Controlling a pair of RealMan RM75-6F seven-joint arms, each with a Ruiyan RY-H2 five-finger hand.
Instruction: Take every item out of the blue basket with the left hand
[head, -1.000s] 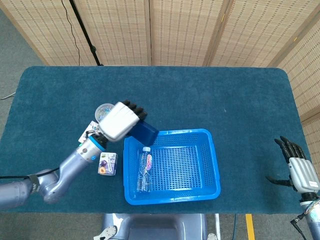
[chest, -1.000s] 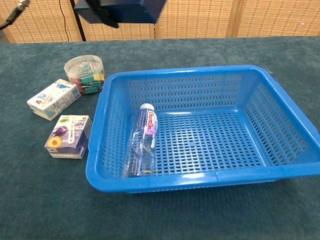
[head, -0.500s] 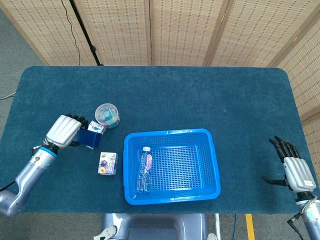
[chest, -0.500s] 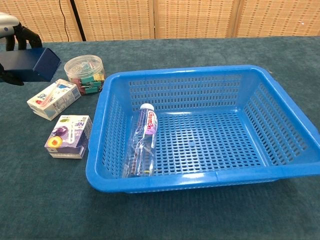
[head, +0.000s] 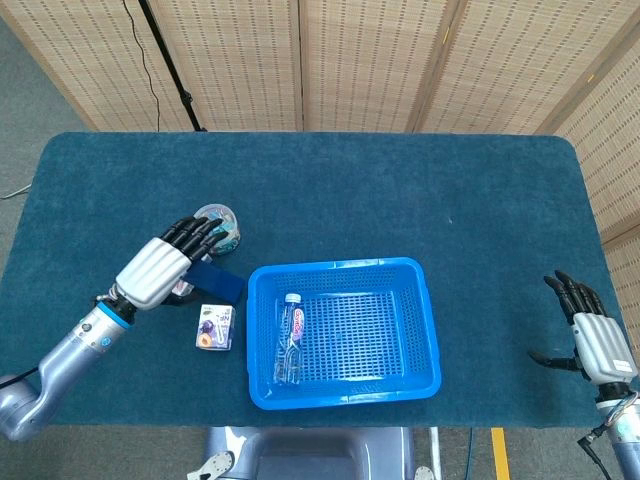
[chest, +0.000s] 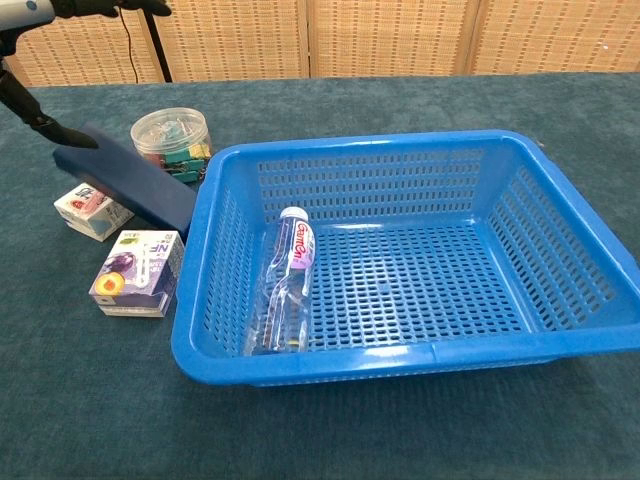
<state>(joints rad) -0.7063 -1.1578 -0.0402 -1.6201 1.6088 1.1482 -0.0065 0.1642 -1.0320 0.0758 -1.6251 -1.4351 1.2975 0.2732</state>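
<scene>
With the left hand, fingers spread, releasing the dark blue box beside the blue basket, we lift clear before reaching the bottle.

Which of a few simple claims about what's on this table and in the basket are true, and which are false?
1. A clear water bottle lies on its side inside the blue basket. True.
2. The basket holds several items. False: only the bottle is in it.
3. The dark blue box rests on the table beside the basket, outside it. True.
4. The right hand is holding a carton. False: it is open, holding nothing, at the table's far right edge.
5. The purple carton sits inside the basket. False: it is on the table to the basket's left.
6. The left hand has its fingers spread above the dark blue box. True.
</scene>
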